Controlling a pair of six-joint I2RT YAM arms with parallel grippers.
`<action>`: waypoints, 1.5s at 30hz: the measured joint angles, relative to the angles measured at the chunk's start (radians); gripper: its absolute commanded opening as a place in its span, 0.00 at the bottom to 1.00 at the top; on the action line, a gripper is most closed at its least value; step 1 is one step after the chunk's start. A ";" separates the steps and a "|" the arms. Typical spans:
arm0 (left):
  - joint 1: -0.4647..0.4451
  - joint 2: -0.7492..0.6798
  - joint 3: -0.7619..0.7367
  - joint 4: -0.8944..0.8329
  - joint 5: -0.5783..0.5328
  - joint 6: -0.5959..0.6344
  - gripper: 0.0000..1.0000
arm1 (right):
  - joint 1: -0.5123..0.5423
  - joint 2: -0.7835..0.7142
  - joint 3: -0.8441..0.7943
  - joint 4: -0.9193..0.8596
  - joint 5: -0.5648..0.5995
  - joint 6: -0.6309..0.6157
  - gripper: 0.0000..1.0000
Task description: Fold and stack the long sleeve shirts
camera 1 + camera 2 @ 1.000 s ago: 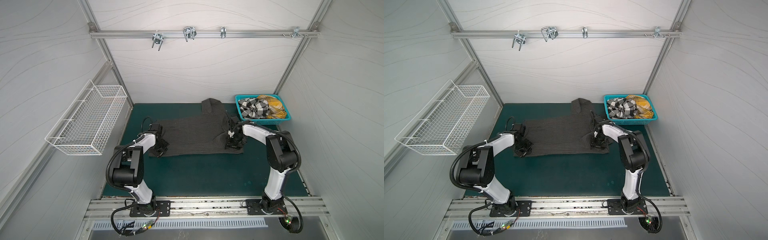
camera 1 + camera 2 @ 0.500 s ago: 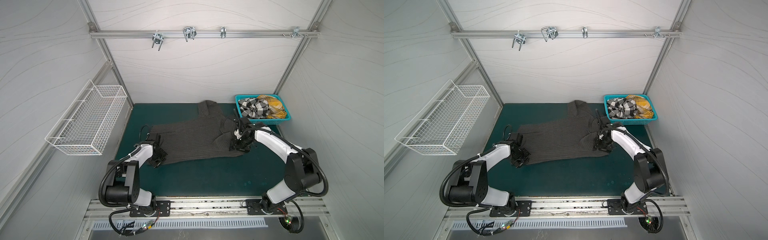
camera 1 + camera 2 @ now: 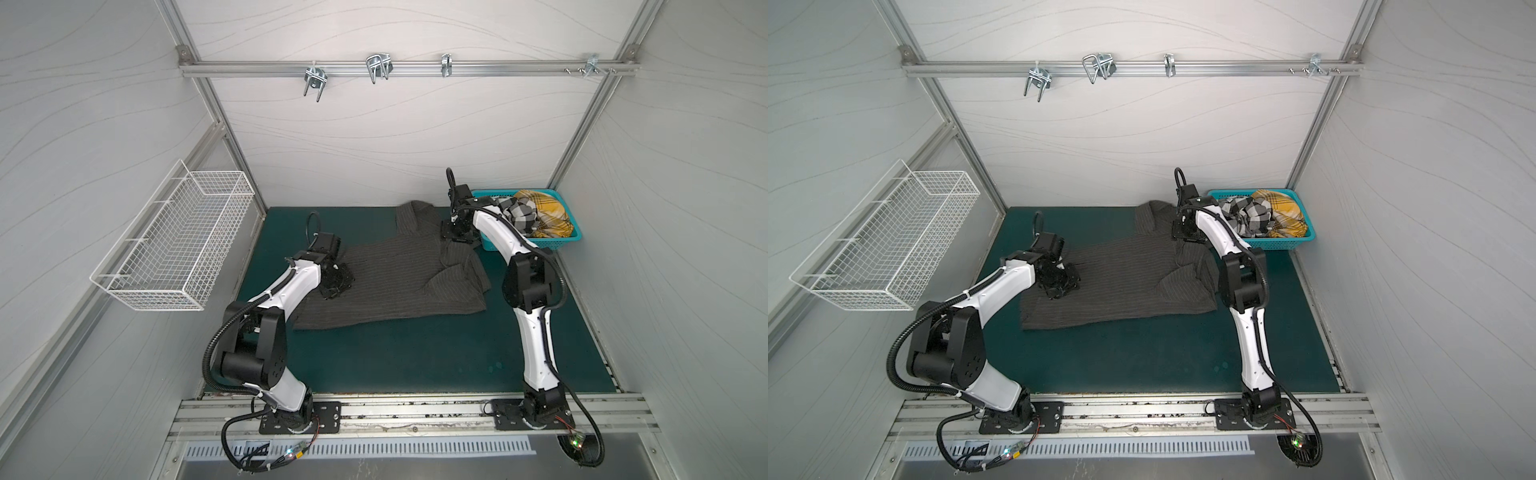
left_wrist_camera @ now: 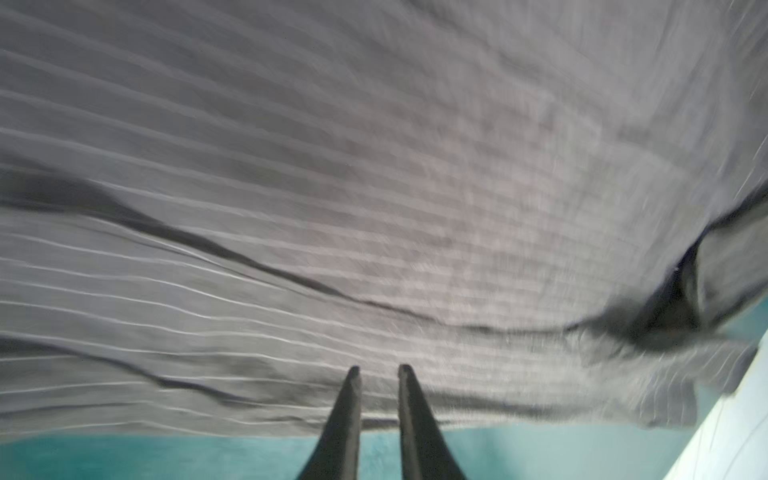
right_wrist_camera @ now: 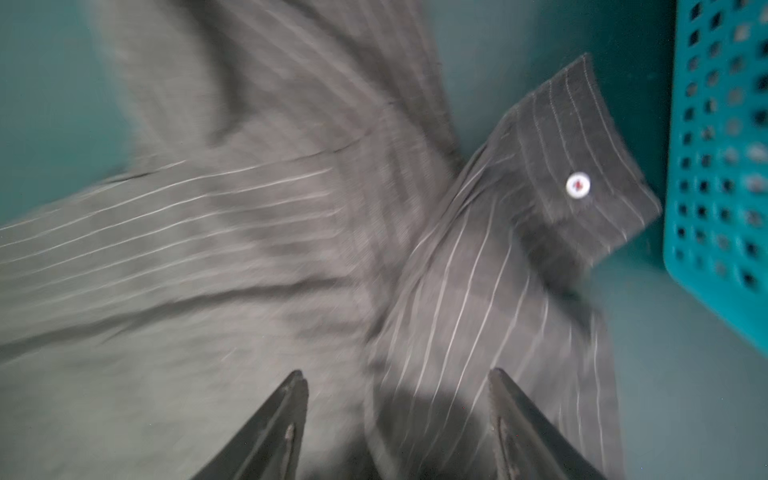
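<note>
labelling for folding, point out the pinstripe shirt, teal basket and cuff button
pinstripe shirt (image 3: pixel 395 282), in a top view, middle of body
teal basket (image 3: pixel 559 244), in a top view, front wall
cuff button (image 5: pixel 578 185), right wrist view, its centre

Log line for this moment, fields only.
pinstripe shirt: spread on mat | left pincer: narrowly open at its edge | right pincer: open by sleeve cuff | teal basket: check shirt, plaid shirt

The left arm (image 3: pixel 291 286) is bent at the elbow, and the left gripper (image 4: pixel 378 369) is angled downward with its jaws only narrowly parted. The right arm (image 3: pixel 498 237) is stretched toward the back, and the right gripper (image 5: pixel 398 376) is spread wide, nothing clasped.
</note>
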 measured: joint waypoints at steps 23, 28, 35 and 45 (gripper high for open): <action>-0.065 0.069 -0.109 0.011 0.036 0.056 0.06 | -0.014 -0.012 0.010 -0.016 -0.030 -0.021 0.00; -0.065 0.070 -0.115 0.013 0.038 0.061 0.11 | 0.047 -0.271 -0.132 -0.016 -0.039 -0.004 0.00; -0.065 0.071 -0.119 0.020 0.060 0.056 0.18 | 0.076 -0.401 -0.218 -0.015 -0.051 0.005 0.02; -0.064 0.145 -0.071 0.007 0.064 0.063 0.24 | -0.014 -0.185 -0.214 0.000 -0.063 0.021 0.49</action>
